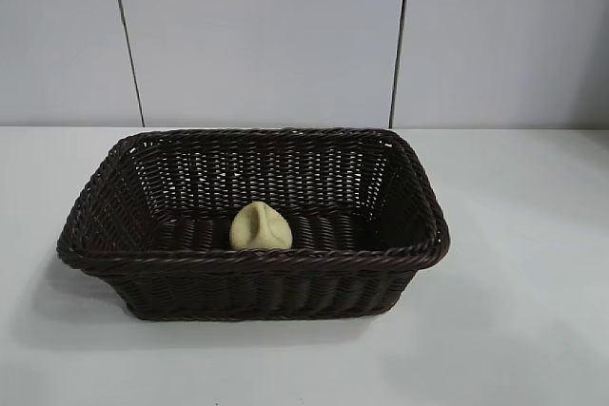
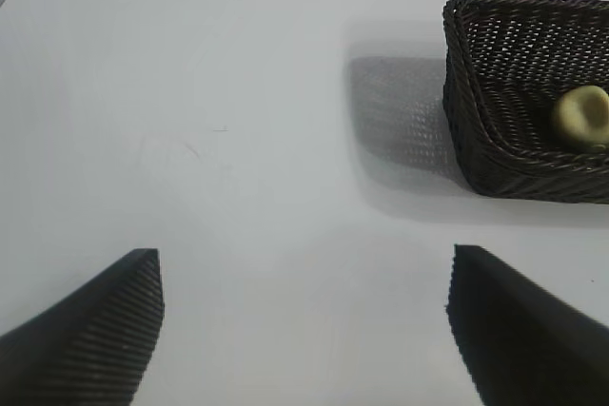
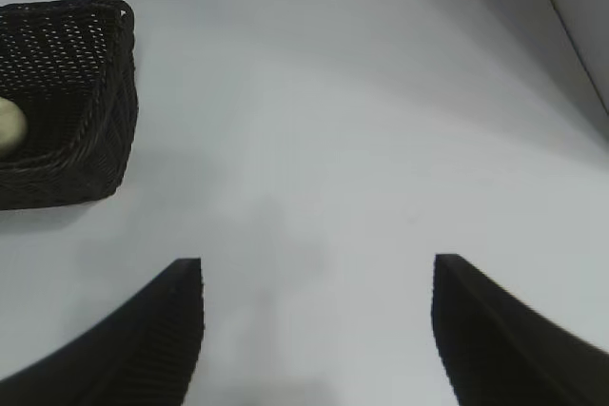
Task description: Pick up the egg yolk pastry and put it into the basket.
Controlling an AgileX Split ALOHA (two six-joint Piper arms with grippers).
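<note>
The pale yellow egg yolk pastry (image 1: 259, 227) lies inside the dark woven basket (image 1: 143, 187), on its floor near the front wall. It also shows in the left wrist view (image 2: 582, 115) and, partly cut off, in the right wrist view (image 3: 8, 127). The basket shows in the left wrist view (image 2: 495, 121) and in the right wrist view (image 3: 95, 92). My left gripper (image 2: 304, 263) is open and empty over bare table, well away from the basket. My right gripper (image 3: 317, 268) is open and empty over bare table on the other side. Neither gripper shows in the exterior view.
The basket stands on a white table (image 1: 533, 330) with a grey panelled wall (image 1: 266, 35) behind it. The table edge (image 3: 571, 35) runs close by in the right wrist view.
</note>
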